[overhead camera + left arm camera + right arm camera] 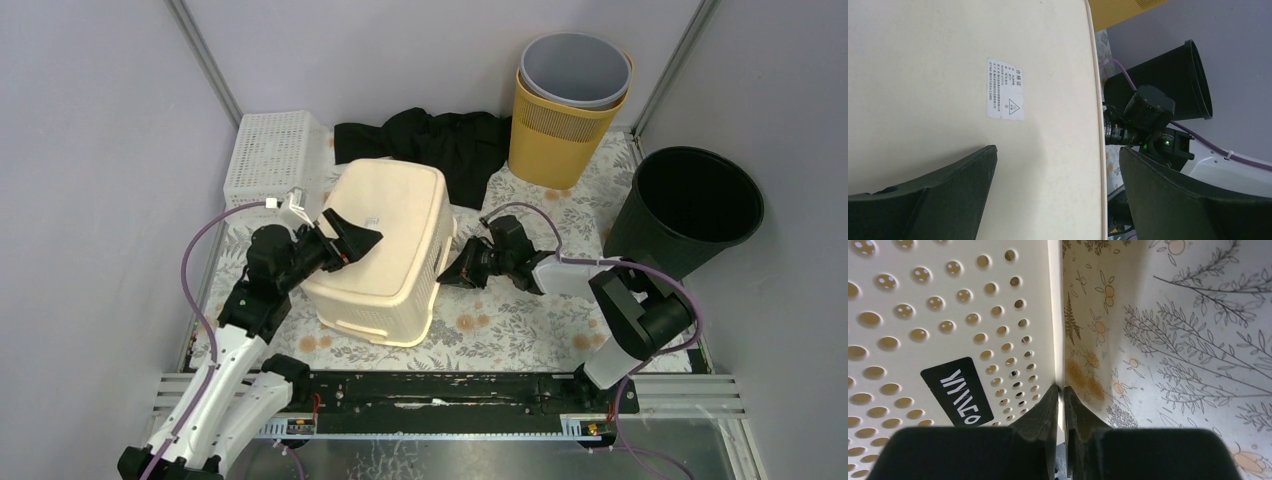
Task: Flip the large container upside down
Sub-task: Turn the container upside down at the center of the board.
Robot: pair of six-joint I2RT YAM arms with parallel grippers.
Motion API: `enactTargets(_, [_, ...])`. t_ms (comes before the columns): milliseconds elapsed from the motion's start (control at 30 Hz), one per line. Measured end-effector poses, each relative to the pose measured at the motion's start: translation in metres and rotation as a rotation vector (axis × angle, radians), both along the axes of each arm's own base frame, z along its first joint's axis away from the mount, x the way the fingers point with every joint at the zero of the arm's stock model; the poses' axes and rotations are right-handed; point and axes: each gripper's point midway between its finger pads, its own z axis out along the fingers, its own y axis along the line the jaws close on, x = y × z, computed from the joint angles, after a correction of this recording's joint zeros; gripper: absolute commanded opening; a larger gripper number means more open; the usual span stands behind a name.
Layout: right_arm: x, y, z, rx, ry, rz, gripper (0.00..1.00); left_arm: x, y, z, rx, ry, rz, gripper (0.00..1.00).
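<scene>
The large container is a cream plastic basket (385, 250) lying with its flat bottom facing up in the middle of the table. My left gripper (350, 238) is open and hovers just over that bottom. In the left wrist view the bottom (948, 60) with a white sticker (1004, 88) fills the frame, and the gripper (1058, 170) spans its right edge. My right gripper (455, 270) is at the basket's right rim. In the right wrist view it (1061, 390) is shut on the thin rim, beside the perforated wall (948, 315) with a black label (958, 390).
A white perforated crate (270, 155) stands at the back left and a black cloth (430, 140) lies behind the basket. A yellow bin with a grey bin inside (565, 110) stands at the back. A black bucket (690, 205) stands at the right, on the floral table cover (520, 320).
</scene>
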Motion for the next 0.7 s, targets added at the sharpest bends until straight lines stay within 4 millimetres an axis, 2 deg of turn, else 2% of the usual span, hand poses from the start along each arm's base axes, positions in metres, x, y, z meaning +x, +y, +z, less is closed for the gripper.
enactTargets(200, [0.009, 0.012, 0.001, 0.026, 0.006, 0.029, 0.14, -0.011, 0.005, 0.001, -0.001, -0.009, 0.009, 1.00])
enactTargets(367, [0.016, 0.028, -0.006, 0.045, 0.023, 0.065, 0.14, -0.024, 0.009, -0.003, 0.003, 0.010, 0.013, 1.00])
enactTargets(567, [0.010, 0.055, -0.016, 0.041, 0.040, 0.128, 0.13, -0.032, 0.011, -0.009, 0.002, 0.026, 0.014, 1.00])
enactTargets(700, [0.004, 0.066, -0.021, 0.037, 0.052, 0.153, 0.13, -0.036, 0.012, -0.012, -0.005, 0.029, 0.016, 1.00])
